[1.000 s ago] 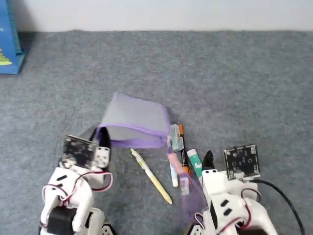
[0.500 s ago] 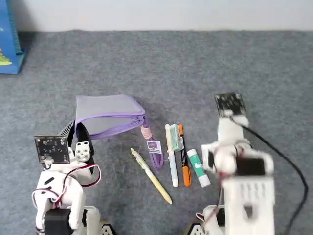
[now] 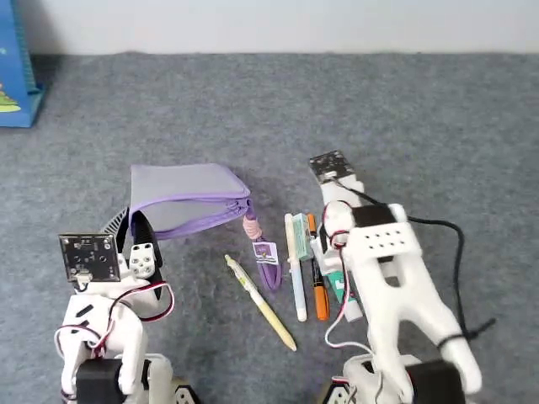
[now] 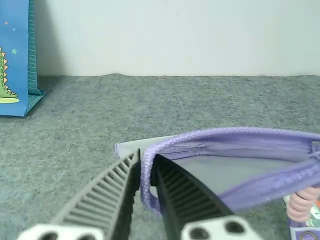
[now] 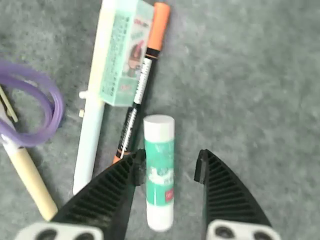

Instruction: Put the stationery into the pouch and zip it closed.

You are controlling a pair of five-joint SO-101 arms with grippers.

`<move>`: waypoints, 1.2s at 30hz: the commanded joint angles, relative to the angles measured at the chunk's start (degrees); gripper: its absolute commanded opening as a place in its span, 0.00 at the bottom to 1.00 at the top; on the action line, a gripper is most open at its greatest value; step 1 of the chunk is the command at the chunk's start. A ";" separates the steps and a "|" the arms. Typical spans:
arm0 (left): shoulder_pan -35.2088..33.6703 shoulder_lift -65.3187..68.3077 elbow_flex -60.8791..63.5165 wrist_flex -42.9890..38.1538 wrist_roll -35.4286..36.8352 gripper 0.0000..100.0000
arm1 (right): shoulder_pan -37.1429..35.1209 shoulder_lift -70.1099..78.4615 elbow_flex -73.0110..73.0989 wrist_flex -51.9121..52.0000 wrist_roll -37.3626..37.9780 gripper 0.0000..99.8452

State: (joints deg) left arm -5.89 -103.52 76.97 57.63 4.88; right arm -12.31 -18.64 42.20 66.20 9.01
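Note:
The purple pouch (image 3: 187, 200) is held open above the grey carpet, and my left gripper (image 3: 136, 233) is shut on its near rim. In the left wrist view the gripper (image 4: 145, 162) pinches the zipper edge of the pouch (image 4: 235, 167). To the pouch's right lie a yellow pen (image 3: 262, 305), a white pen (image 3: 296, 278), an eraser (image 3: 301, 235), an orange marker (image 3: 317, 290) and a green glue stick (image 3: 336, 284). My right gripper (image 5: 169, 162) hangs open over the glue stick (image 5: 159, 172), one finger on each side of it. The orange marker (image 5: 146, 75) lies just beside it.
A purple loop with a tag (image 3: 268, 261) trails from the pouch's zipper on a pink coil (image 4: 302, 200). A blue bag (image 3: 15, 71) stands at the far left by the wall. Open carpet stretches behind and to the right of the stationery.
The pouch shifted left with my left gripper, then stayed put. My right arm stretched out over the table, then came down and now sits over the glue stick.

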 commanded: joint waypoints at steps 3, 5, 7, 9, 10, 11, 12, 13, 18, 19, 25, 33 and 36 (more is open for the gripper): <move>-0.26 -0.97 -2.86 -0.70 0.97 0.01 | -1.27 6.73 -3.16 -4.70 0.79 0.16; -0.26 -0.97 -2.86 -0.70 0.97 0.01 | -1.27 9.19 -3.16 -5.49 0.79 0.16; -0.26 -0.97 -2.86 -0.70 0.97 0.01 | -1.27 11.56 -3.16 -5.58 0.79 0.16; -0.26 -0.97 -2.86 -0.70 0.97 0.01 | -1.27 13.49 -3.16 -5.58 0.79 0.16; -0.26 -0.97 -2.86 -0.70 0.97 0.01 | -1.27 14.29 -3.16 -5.49 0.79 0.16; -0.26 -0.97 -2.86 -0.70 0.97 0.01 | -1.27 14.90 -3.16 -5.32 0.79 0.15; -0.26 -0.97 -2.86 -0.70 0.97 0.01 | -1.27 15.25 -3.16 -5.14 0.79 0.13; -0.26 -0.97 -2.77 -0.70 0.97 0.01 | -1.27 15.52 -3.16 -5.05 0.79 0.09; -0.26 -0.97 -2.77 -0.70 0.97 0.01 | -1.01 12.35 -3.08 -4.35 0.70 0.01; -0.26 -0.97 -2.77 -0.70 0.97 0.01 | -1.01 10.86 -3.08 -3.91 0.70 0.00; 1.14 -0.97 -2.77 -0.53 1.05 0.01 | -1.36 -2.86 -2.99 2.59 0.18 0.01; 2.46 -0.97 -2.77 -0.44 1.05 0.01 | -4.26 -24.57 -2.99 7.16 -7.74 0.01; 2.46 -0.97 -2.77 -0.44 1.05 0.01 | -7.43 -31.25 -2.99 6.90 -11.69 0.01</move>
State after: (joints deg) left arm -3.60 -103.52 76.97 57.63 4.88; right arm -16.97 -42.64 42.02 72.79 0.66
